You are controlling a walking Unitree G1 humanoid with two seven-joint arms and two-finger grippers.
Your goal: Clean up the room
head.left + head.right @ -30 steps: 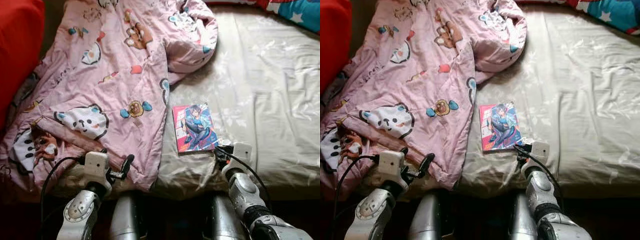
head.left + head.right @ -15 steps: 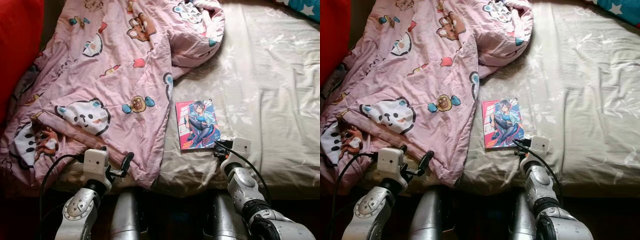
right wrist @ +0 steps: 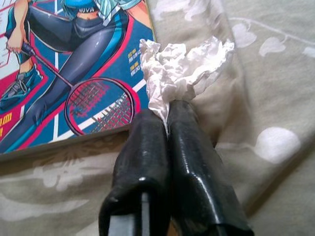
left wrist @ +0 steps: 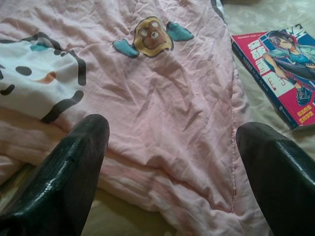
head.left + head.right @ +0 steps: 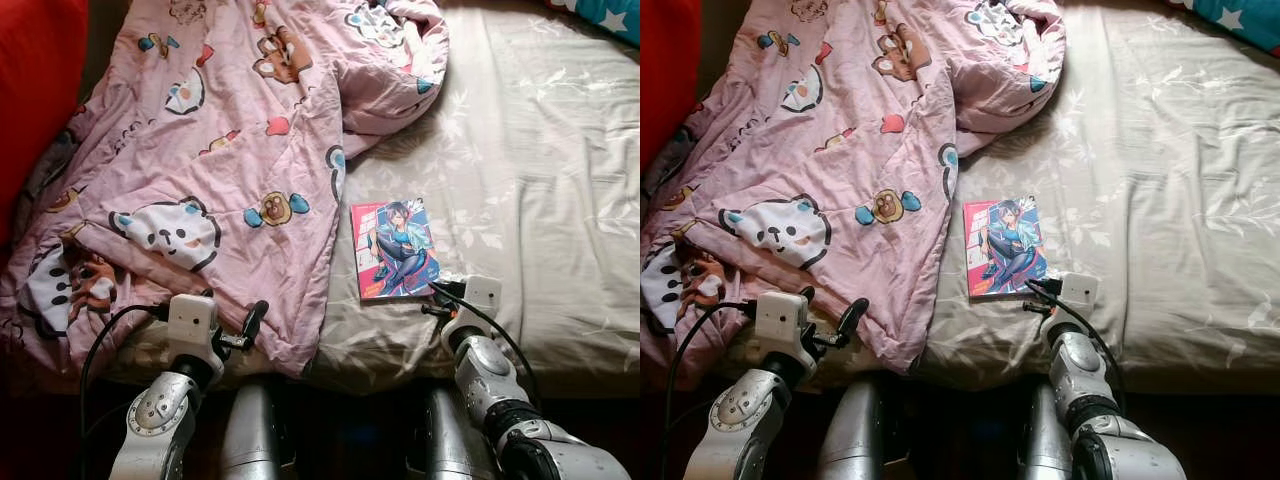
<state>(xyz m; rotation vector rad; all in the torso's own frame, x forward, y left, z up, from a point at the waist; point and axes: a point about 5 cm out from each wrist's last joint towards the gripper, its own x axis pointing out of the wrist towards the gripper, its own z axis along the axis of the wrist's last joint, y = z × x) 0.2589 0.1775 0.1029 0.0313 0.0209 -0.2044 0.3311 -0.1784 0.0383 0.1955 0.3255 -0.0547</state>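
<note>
A crumpled white tissue (image 3: pixel 179 69) is pinched in my right gripper (image 3: pixel 167 112), which is shut on it. That gripper (image 5: pixel 440 298) rests low on the beige bed sheet (image 5: pixel 540 180), just off the near right corner of a comic book (image 5: pixel 394 248) with a badminton player on its cover. My left gripper (image 4: pixel 172 132) is open, its fingers (image 4: pixel 78 147) spread over the near edge of a rumpled pink cartoon blanket (image 5: pixel 230 150). In the left eye view, the left gripper (image 5: pixel 235 315) sits at the bed's front edge.
A red cushion (image 5: pixel 35 90) lies along the bed's left side. Blue star-patterned fabric (image 5: pixel 610 12) shows at the far right corner. The right half of the sheet is bare. The bed's front edge (image 5: pixel 360 365) runs just above my arms.
The head camera shifted a little a second ago, so the whole picture slid. Both grippers, the book and the blanket keep their places relative to one another.
</note>
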